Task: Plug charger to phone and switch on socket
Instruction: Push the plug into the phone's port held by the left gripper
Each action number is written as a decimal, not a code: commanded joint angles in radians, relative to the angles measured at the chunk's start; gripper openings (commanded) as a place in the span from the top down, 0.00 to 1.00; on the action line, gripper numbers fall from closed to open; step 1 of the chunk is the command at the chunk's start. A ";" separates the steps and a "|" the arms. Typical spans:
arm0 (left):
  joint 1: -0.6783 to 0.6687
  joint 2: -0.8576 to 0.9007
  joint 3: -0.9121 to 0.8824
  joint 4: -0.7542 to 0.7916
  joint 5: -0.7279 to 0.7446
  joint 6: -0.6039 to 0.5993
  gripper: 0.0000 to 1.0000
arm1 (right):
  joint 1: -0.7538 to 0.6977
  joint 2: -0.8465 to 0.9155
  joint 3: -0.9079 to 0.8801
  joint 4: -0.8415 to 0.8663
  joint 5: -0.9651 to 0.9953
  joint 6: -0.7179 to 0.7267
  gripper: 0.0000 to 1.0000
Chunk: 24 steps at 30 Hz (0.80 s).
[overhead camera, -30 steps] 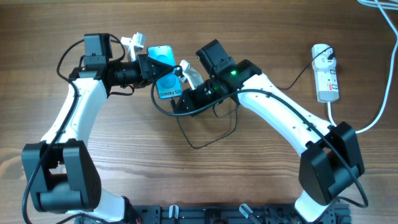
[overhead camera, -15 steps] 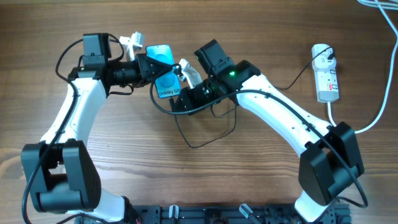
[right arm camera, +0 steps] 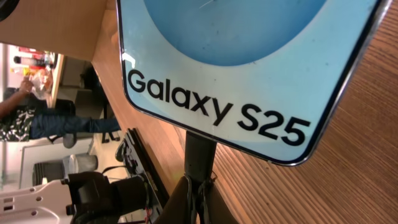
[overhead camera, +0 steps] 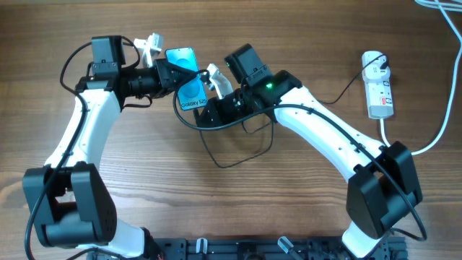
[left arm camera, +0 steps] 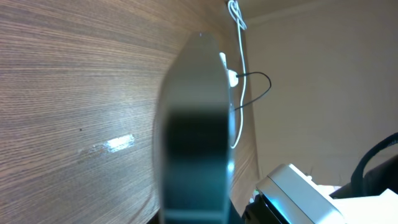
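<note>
Phone: we see the phone point(overhead camera: 193, 94) held up off the worktop point(overhead camera: 144, 180) between the two arms, tilted, teal screen up.
Left fingers: the left fingers point(overhead camera: 167, 72) are pressed together on the phone, pinching it near its middle.
Right fingers: the right fingers point(right arm camera: 185, 202) pinch the charger point(overhead camera: 238, 160) just behind its small tip point(right arm camera: 199, 155). The tip touches the phone's bottom edge. We cannot tell if it is all the way in.
How the phone feels: we think it is light, stiff and smooth, so it can slip. The glass could crack, so the long edges are the best place to hold.
How the charger feels: we think the cable is thin and floppy. Only the tip is stiff, so we hold close behind it.
Socket: the socket point(overhead camera: 378, 88) lies at the right, well apart from the phone. It looks hard and light, and may slide when its switch is pushed.
Count: one phone, one charger, one socket, one thick white cord point(overhead camera: 433, 141), two arms.
</note>
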 commanded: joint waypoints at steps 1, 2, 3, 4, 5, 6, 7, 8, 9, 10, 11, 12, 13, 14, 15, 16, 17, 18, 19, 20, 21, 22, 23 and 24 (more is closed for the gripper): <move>-0.023 -0.024 -0.010 -0.047 0.063 0.020 0.96 | -0.027 -0.030 0.027 0.074 0.051 0.013 0.96; -0.022 -0.024 -0.011 -0.051 0.063 0.020 0.96 | -0.029 -0.030 0.027 0.080 0.051 0.015 0.96; -0.023 -0.024 -0.011 -0.054 0.063 0.020 0.96 | -0.031 -0.029 0.027 0.087 0.051 0.015 0.96; -0.022 -0.024 -0.010 -0.058 0.063 0.020 0.96 | -0.035 -0.030 0.027 0.093 0.051 0.016 0.96; -0.023 -0.024 -0.011 -0.059 0.063 0.020 0.96 | -0.038 -0.030 0.027 0.097 0.051 0.020 0.96; -0.023 -0.024 -0.010 -0.062 0.063 0.020 0.96 | -0.042 -0.029 0.027 0.102 0.051 0.026 0.96; -0.023 -0.024 -0.011 -0.066 0.063 0.020 0.96 | -0.044 -0.030 0.027 0.106 0.051 0.030 0.96; -0.023 -0.024 -0.011 -0.070 0.064 0.019 0.96 | -0.048 -0.029 0.027 0.113 0.051 0.033 0.96; -0.023 -0.024 -0.011 -0.074 0.076 0.019 0.96 | -0.050 -0.029 0.027 0.117 0.051 0.034 0.96; -0.023 -0.024 -0.010 -0.076 0.087 0.020 0.96 | -0.050 -0.030 0.027 0.121 0.050 0.034 0.96; -0.023 -0.024 -0.011 -0.076 0.107 0.020 0.96 | -0.050 -0.029 0.027 0.122 0.050 0.034 0.96; -0.022 -0.024 -0.010 -0.076 0.123 0.019 0.96 | -0.050 -0.030 0.027 0.124 0.050 0.034 0.96; -0.022 -0.024 -0.011 -0.076 0.132 0.020 0.96 | -0.050 -0.030 0.027 0.124 0.050 0.034 0.96; -0.022 -0.024 -0.011 -0.076 0.131 0.019 0.96 | -0.050 -0.030 0.027 0.125 0.050 0.034 0.96; -0.022 -0.024 -0.010 -0.076 0.131 0.019 0.96 | -0.050 -0.030 0.027 0.126 0.050 0.037 0.96; -0.022 -0.024 -0.011 -0.076 0.131 0.019 0.96 | -0.050 -0.030 0.027 0.126 0.050 0.037 0.96; -0.022 -0.024 -0.011 -0.076 0.130 0.019 0.96 | -0.050 -0.030 0.027 0.126 0.050 0.037 0.96; -0.022 -0.024 -0.011 -0.076 0.130 0.019 0.96 | -0.050 -0.030 0.027 0.126 0.050 0.038 0.96; -0.022 -0.024 -0.011 -0.075 0.130 0.019 0.96 | -0.050 -0.029 0.027 0.126 0.050 0.038 0.96; -0.022 -0.024 -0.011 -0.074 0.130 0.019 0.96 | -0.050 -0.030 0.027 0.125 0.050 0.038 0.96; -0.022 -0.024 -0.010 -0.072 0.130 0.019 0.96 | -0.050 -0.029 0.027 0.125 0.050 0.038 0.96; -0.022 -0.024 -0.010 -0.068 0.130 0.019 0.96 | -0.050 -0.030 0.027 0.124 0.045 0.038 0.94; -0.022 -0.024 -0.010 -0.064 0.130 0.019 0.96 | -0.050 -0.029 0.027 0.122 0.036 0.038 0.79; -0.020 -0.024 -0.010 -0.059 0.130 0.020 0.96 | -0.050 -0.030 0.027 0.116 0.023 0.038 0.67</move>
